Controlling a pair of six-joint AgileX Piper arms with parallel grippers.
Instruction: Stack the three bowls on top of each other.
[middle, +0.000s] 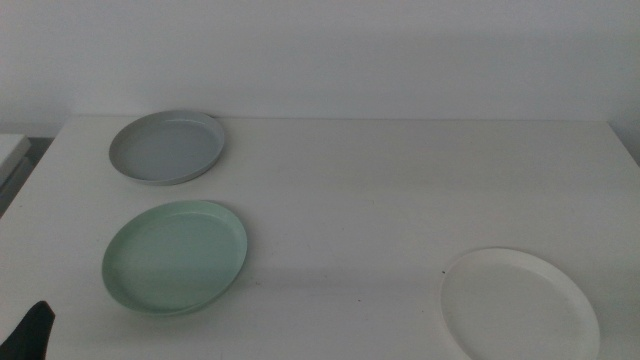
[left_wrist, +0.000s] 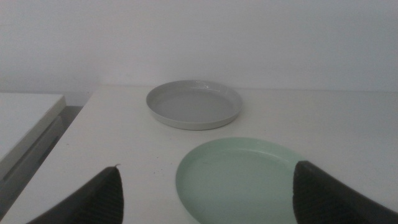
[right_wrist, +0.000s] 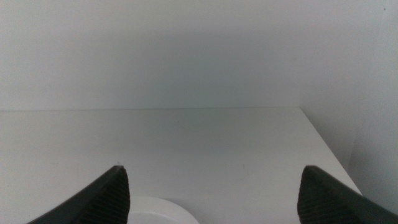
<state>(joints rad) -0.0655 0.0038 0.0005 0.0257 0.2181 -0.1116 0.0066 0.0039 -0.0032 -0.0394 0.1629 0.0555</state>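
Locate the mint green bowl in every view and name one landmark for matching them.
Middle view: mint green bowl at lower left, nearer than the grey bowl.
Left wrist view: low centre, between the open left gripper's jaws.
Right wrist view: not visible.
Landmark: the grey bowl behind it.

Three bowls: green (middle: 175, 257), grey (middle: 166, 147), white (middle: 519, 305).

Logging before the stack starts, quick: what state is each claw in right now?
Left claw: open, empty, hovering at the round mint green plastic bowl.
Right claw: open, empty, near the round white plastic bowl.
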